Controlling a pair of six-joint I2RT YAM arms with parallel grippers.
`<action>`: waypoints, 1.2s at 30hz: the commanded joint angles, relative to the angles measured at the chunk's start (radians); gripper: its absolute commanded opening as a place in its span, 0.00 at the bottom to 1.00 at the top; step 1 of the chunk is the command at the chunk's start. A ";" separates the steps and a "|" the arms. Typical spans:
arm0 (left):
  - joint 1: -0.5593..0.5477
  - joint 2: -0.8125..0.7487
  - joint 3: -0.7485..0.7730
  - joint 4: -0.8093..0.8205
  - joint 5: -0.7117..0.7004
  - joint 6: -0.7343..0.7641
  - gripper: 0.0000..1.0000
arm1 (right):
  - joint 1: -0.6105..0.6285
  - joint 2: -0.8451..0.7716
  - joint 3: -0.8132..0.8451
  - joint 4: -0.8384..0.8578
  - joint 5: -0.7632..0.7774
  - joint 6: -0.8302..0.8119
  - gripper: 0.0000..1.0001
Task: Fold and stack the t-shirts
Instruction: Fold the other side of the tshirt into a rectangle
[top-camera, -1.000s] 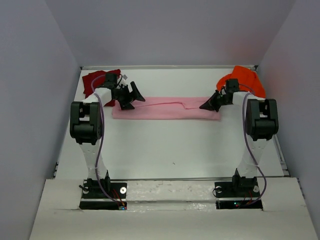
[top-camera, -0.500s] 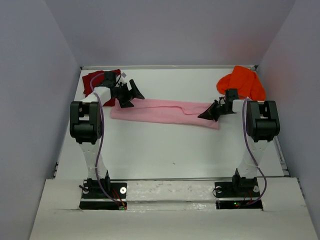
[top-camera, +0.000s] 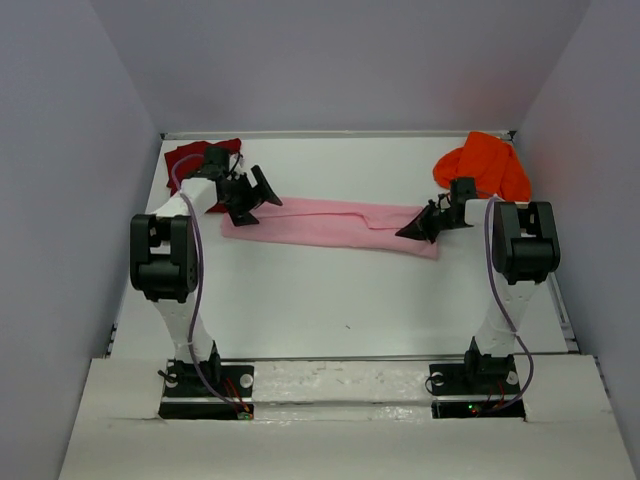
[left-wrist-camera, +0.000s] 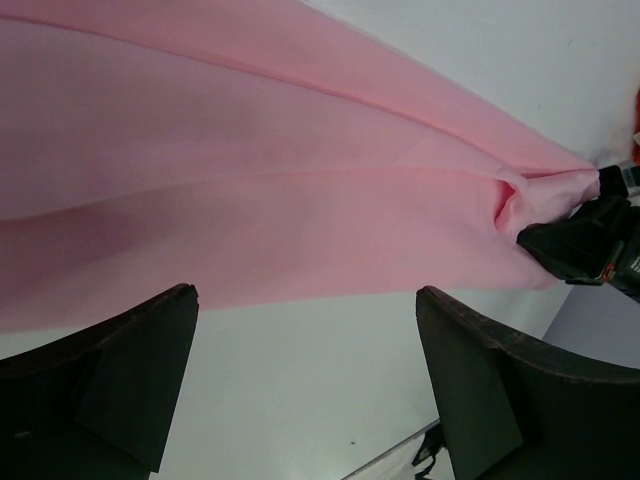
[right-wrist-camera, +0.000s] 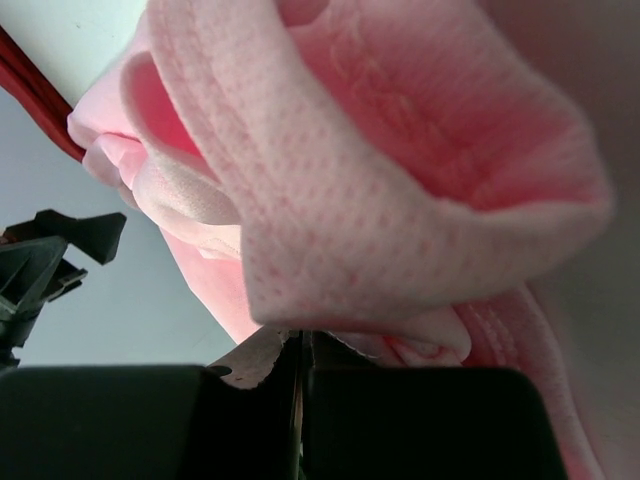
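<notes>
Right pincer (top-camera: 406, 233) clamped, gripping pink t-shirt (top-camera: 330, 222)

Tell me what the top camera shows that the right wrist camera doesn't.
Only the top view: the orange t-shirt at the far right, and the pink t-shirt seen whole, as one long folded band. Only the right wrist view: the pink cloth's dotted knit and hem up close, bunched where the shut right pincer grips it. Both: the pink t-shirt, the open left pincer, and the dark red t-shirt, which is apparently just a sliver in the wrist view.
</notes>
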 joint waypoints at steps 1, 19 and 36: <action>0.007 -0.129 -0.068 -0.004 -0.043 -0.125 0.99 | 0.004 0.010 0.001 -0.051 0.117 -0.050 0.00; 0.011 -0.253 -0.439 0.552 -0.135 -0.566 0.99 | 0.004 0.007 0.010 -0.057 0.106 -0.076 0.00; 0.014 -0.154 -0.335 0.585 -0.124 -0.600 0.99 | 0.004 0.027 0.036 -0.073 0.106 -0.095 0.00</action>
